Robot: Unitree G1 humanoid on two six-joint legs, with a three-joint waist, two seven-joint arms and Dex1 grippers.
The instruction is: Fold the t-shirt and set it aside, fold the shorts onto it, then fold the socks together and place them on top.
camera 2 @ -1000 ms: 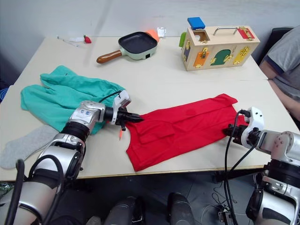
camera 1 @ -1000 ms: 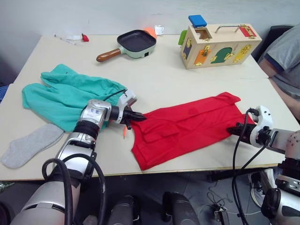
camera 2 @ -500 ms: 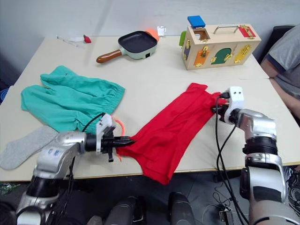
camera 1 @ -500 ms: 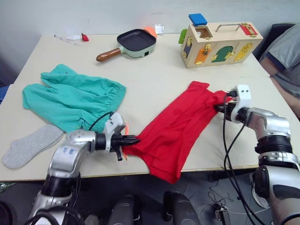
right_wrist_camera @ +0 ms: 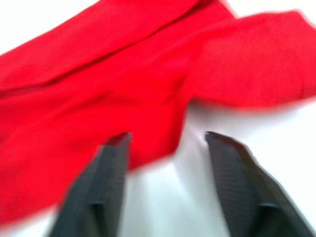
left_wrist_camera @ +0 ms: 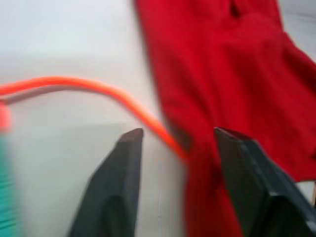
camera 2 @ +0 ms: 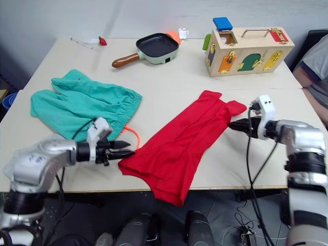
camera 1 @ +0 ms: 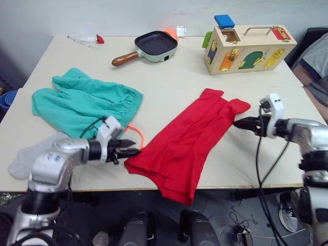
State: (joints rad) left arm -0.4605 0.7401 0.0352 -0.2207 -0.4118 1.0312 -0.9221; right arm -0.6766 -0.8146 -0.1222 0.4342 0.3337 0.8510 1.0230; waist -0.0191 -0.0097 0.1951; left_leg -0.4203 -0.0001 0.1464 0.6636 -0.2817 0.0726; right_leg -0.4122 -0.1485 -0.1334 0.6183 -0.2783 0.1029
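Observation:
The red t-shirt lies in a long diagonal band across the table's front right, its lower end drooping over the front edge. My left gripper is open just off the shirt's near left corner, nothing between its fingers; the orange drawstring runs past them. Off the shirt's far right end, my right gripper stands open and empty, the cloth just beyond its fingertips. The teal shorts lie spread at the left. A grey sock rests near the front left edge, partly behind my left arm.
A frying pan with a wooden handle and a wooden latch box with a blue block on top stand at the back. A person's arm shows at the right edge. Bare tabletop lies between shorts and shirt.
Both grippers have opened and let go of the t-shirt, which now lies flat. Each has drawn back a little from its end. The camera has shifted slightly.

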